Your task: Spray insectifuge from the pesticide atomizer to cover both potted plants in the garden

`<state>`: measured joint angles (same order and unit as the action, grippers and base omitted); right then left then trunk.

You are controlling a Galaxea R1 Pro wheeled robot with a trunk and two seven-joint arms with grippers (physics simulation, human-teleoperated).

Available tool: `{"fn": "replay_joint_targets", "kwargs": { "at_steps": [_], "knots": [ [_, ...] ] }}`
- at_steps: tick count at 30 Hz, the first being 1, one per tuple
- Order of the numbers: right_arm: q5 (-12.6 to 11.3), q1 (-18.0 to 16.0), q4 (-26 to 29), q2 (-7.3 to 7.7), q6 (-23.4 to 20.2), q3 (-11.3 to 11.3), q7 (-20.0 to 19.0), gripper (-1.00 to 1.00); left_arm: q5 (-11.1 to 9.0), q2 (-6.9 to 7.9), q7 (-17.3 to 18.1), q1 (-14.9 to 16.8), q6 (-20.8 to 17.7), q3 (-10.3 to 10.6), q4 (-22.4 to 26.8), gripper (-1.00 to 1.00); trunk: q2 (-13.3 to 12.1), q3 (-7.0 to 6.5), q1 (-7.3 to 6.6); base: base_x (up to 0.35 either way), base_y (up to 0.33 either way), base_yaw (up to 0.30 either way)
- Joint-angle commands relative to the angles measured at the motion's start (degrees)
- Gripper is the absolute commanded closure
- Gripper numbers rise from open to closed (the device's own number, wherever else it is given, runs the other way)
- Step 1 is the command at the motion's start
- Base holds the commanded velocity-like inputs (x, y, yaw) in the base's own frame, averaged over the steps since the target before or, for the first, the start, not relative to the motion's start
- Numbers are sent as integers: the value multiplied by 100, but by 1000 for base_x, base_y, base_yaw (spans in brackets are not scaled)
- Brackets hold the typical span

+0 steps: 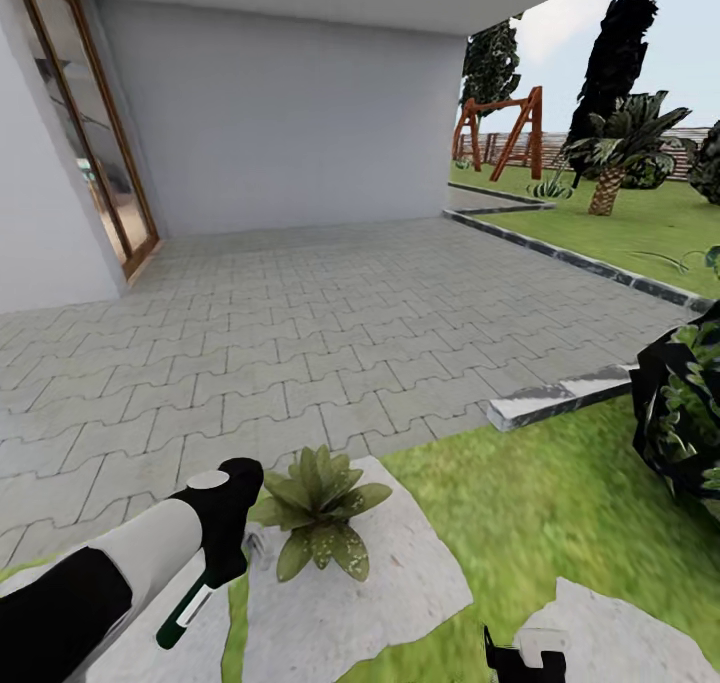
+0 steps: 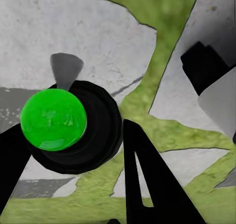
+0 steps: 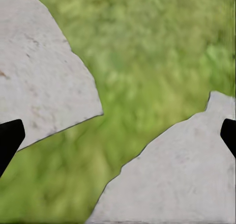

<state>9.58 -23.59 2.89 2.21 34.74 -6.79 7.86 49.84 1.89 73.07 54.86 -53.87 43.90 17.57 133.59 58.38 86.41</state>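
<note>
In the head view the left end effector (image 1: 222, 553) reaches in from the lower left, its black fingers pinching the pesticide atomizer (image 1: 187, 610), whose dark green body with a white band slants down and away below the grip. Just beside it, a potted plant (image 1: 318, 508) sits on a pale grey stepping stone (image 1: 400, 583), a low rosette of broad pointed leaves; fine whitish specks of insectifuge (image 1: 338, 543) dot its nearer leaves. The left wrist view looks along the fingers at the atomizer (image 2: 73, 128) end-on: a glossy green dome set in a round black collar, held between the black fingers (image 2: 147, 184) above stone and strips of lawn. The right end effector (image 1: 525, 658) shows at the bottom edge of the head view, over grass and another stone; in the right wrist view its two dark fingertips (image 3: 10, 140) stand far apart at either side, spread with nothing between them, over lawn (image 3: 152, 62) and two stepping stones. A big dark-leaved bush (image 1: 685, 413) stands at the right, beyond a grey kerb (image 1: 560, 398) edging the paved patio (image 1: 300, 333).
</note>
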Motion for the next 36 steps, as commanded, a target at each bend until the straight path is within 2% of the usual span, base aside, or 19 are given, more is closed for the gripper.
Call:
{"fn": "replay_joint_targets", "kwargs": {
  "at_steps": [1,6,10,12,15,17,19,25,32,36],
  "knots": [
    [61,-5,-7,-2,15,-42,23,-100,40,4,49,-6,-51,-8,17,100,2,5,-1,0,0,-299],
    [62,-5,-7,-2,15,-41,21,-100,18,4,41,-36,-52,-64,-23,100,2,5,-1,0,0,-287],
    [62,-5,-7,-2,15,-39,23,-100,15,29,41,-179,-48,-96,-8,100,2,5,-1,0,0,-140],
    [62,-5,-7,-2,15,-36,23,-100,5,55,28,-190,-46,-192,-1,100,2,5,-1,0,0,-20],
    [62,-5,-7,-2,15,-40,23,-100,0,169,-163,-194,-48,-827,-20,100,2,5,-1,0,0,-5],
    [62,-5,-7,-2,15,-38,23,-100,1,255,-413,-202,-46,-1252,-60,100,2,5,-1,0,0,-1],
    [62,-5,-7,-2,15,-38,23,-100,-6,300,-594,-213,-43,-1414,-77,100,2,5,-1,0,0,0],
    [76,-5,-10,-2,12,-35,7,-100,54,220,-675,-468,4,-1441,-68,100,2,5,-1,8,0,0],
    [79,-5,-8,6,7,-39,13,-100,94,224,-682,-494,11,-1433,-68,100,2,5,-1,213,0,0],
    [71,-5,-8,-1,7,-34,14,-100,257,226,-673,-517,17,-1430,-77,100,2,5,-1,21,0,0]
  ]
}}
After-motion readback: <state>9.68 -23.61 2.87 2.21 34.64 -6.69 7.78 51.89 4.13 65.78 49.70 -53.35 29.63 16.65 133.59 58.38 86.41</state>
